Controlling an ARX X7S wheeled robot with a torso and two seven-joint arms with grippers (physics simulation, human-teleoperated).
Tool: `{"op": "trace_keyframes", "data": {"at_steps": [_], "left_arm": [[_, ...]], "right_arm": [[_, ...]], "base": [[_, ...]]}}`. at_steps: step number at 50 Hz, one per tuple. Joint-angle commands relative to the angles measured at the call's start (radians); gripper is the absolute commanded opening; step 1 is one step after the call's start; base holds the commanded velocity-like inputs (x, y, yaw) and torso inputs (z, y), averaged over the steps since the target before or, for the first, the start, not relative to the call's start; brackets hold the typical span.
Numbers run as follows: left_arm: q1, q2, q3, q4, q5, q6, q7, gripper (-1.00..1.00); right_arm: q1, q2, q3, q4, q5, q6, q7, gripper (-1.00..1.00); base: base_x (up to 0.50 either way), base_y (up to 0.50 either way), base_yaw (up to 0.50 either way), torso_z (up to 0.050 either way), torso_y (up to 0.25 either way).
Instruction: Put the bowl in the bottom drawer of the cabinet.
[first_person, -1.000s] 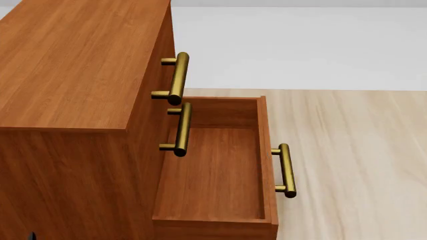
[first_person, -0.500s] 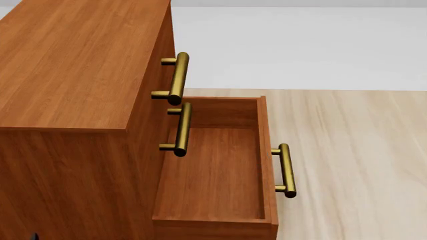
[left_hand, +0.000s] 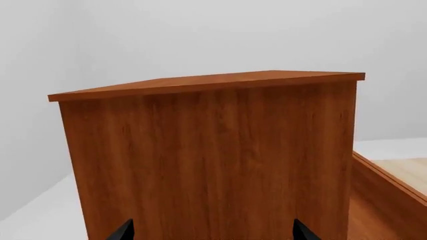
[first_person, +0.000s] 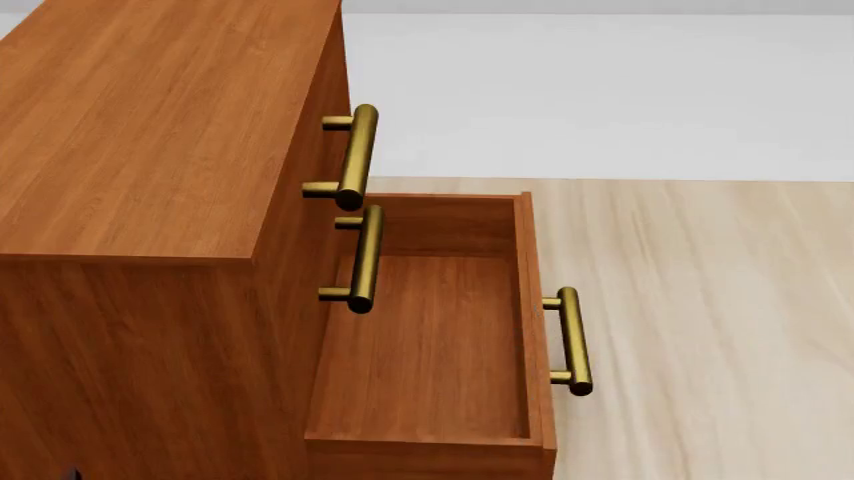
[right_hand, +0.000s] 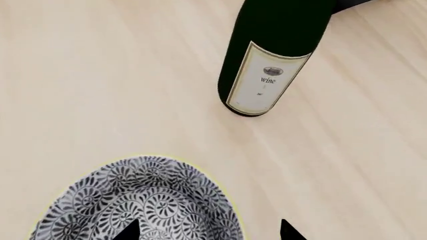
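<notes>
My right gripper (right_hand: 207, 231) hangs over the bowl (right_hand: 143, 200) on pale wood, tips spread wide, gripping nothing. One wine bottle (right_hand: 273, 55) stands near it. My left gripper (left_hand: 210, 232) faces the cabinet (first_person: 147, 180) side, also spread. Three brass handles (one per drawer); bottom drawer (first_person: 427, 350) open.

Hardly any change in the head view: only a small dark speck at the lower left edge shifts slightly.
</notes>
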Motion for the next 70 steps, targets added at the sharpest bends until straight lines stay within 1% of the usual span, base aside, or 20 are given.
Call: {"op": "trace_keyframes", "data": {"at_steps": [1, 11, 34, 65, 66, 68, 70], "left_arm": [[0.002, -0.003, 0.003, 0.001, 0.001, 0.0, -0.007, 1.0], [-0.002, -0.005, 0.009, -0.005, -0.002, 0.001, -0.008, 1.0], [-0.003, -0.013, 0.013, -0.002, -0.007, -0.002, -0.02, 1.0], [-0.008, -0.022, 0.018, -0.002, -0.012, 0.001, -0.033, 1.0], [-0.007, -0.023, 0.018, -0.002, -0.012, 0.001, -0.033, 1.0], [-0.006, -0.023, 0.018, -0.002, -0.013, 0.002, -0.034, 1.0], [-0.006, -0.024, 0.019, -0.004, -0.012, 0.004, -0.034, 1.0]], "right_arm": [[0.042, 0.014, -0.077, 0.087, -0.049, -0.041, -0.021, 1.0], [0.062, 0.006, -0.123, 0.145, -0.08, -0.076, -0.035, 1.0], [0.078, 0.007, -0.165, 0.24, -0.127, -0.13, -0.054, 1.0], [0.121, -0.023, -0.248, 0.334, -0.176, -0.204, -0.09, 1.0], [0.118, -0.025, -0.24, 0.328, -0.176, -0.212, -0.087, -1.0], [0.113, -0.023, -0.242, 0.311, -0.169, -0.218, -0.103, -1.0], [0.115, -0.031, -0.216, 0.3, -0.145, -0.227, -0.116, -1.0]], "base": [[0.0, 0.0, 0.0, 0.0, 0.0], [0.0, 0.0, 0.0, 0.0, 0.0], [0.0, 0.0, 0.0, 0.0, 0.0], [0.0, 0.0, 0.0, 0.0, 0.0], [0.0, 0.0, 0.0, 0.0, 0.0], [0.01, 0.0, 0.0, 0.0, 0.0], [0.0, 0.0, 0.0, 0.0, 0.0]]}}
